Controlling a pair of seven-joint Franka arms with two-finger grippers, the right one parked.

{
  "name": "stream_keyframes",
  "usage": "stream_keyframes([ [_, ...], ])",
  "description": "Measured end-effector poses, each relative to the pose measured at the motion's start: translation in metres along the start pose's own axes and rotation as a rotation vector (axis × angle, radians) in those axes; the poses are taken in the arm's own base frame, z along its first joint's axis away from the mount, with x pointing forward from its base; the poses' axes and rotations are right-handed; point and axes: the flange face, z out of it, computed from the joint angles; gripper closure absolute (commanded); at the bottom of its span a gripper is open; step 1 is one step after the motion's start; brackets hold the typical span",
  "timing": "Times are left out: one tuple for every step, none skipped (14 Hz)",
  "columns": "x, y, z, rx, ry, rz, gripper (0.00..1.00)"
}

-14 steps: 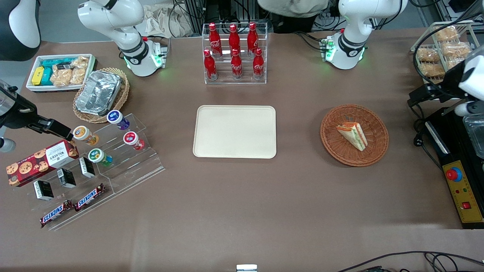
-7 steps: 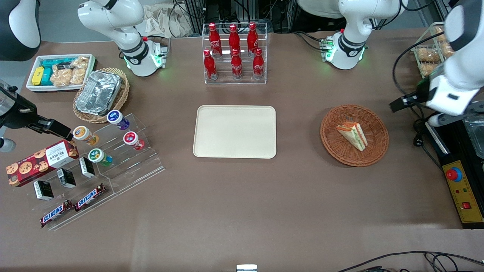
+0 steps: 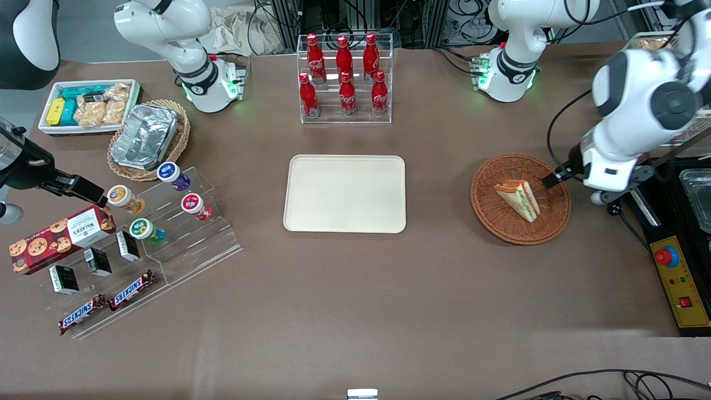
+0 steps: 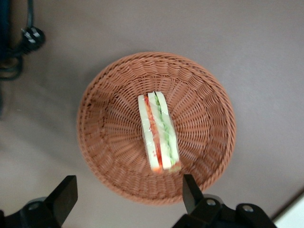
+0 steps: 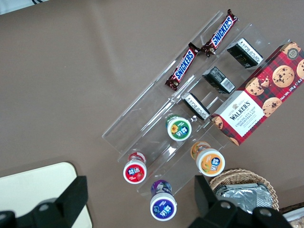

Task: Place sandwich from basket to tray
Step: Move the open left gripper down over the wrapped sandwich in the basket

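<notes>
- The gripper [image 4: 128, 199] hangs above the basket [image 4: 111, 156], fingers [image 4: 64, 197] spread wide with nothing between them.
- From the wrist camera, the two dark fingertips frame the basket's rim, and the sandwich [image 4: 158, 132] sits beyond the gap between them, untouched.
- From the front, the gripper [image 3: 555, 179] shows at the edge of the basket [image 3: 500, 222] nearest the working arm's end of the table, just beside the sandwich [image 3: 519, 198].
- The sandwich lies on its side in the middle of the basket, bread pale, with red and green filling stripes showing.
- The basket is round, reddish-brown wicker, resting flat on the brown table [image 3: 355, 305].
- The tray [image 3: 345, 193] lies flat at the table's middle, well apart from the basket, toward the parked arm's end from it.
- A clear rack of red bottles [image 3: 344, 78] stands farther from the front camera than the tray.
- Toward the parked arm's end there is a clear stepped stand [image 3: 166, 239] with small jars, a red cookie box [image 3: 60, 239], two candy bars [image 3: 108, 304] and a lighter wicker basket holding a foil container [image 3: 145, 136].
</notes>
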Motion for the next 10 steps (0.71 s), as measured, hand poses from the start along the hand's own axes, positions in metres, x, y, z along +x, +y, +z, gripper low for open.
stream_keyframes([
  [-0.005, -0.003, 0.015, -0.013, 0.014, -0.034, 0.02],
  [-0.009, -0.005, 0.024, -0.024, 0.024, -0.067, 0.02],
  [-0.011, -0.006, 0.03, -0.035, 0.035, -0.101, 0.02],
  [-0.012, -0.006, 0.034, -0.049, 0.048, -0.141, 0.02],
  [-0.013, -0.004, 0.039, -0.064, 0.062, -0.181, 0.03],
  [-0.015, -0.001, 0.046, -0.077, 0.074, -0.213, 0.06],
  [-0.019, 0.003, 0.056, -0.091, 0.085, -0.24, 0.06],
  [-0.023, 0.006, 0.065, -0.098, 0.089, -0.262, 0.04],
  [-0.025, 0.008, 0.073, -0.098, 0.088, -0.279, 0.02],
  [-0.025, 0.009, 0.079, -0.096, 0.084, -0.29, 0.01],
])
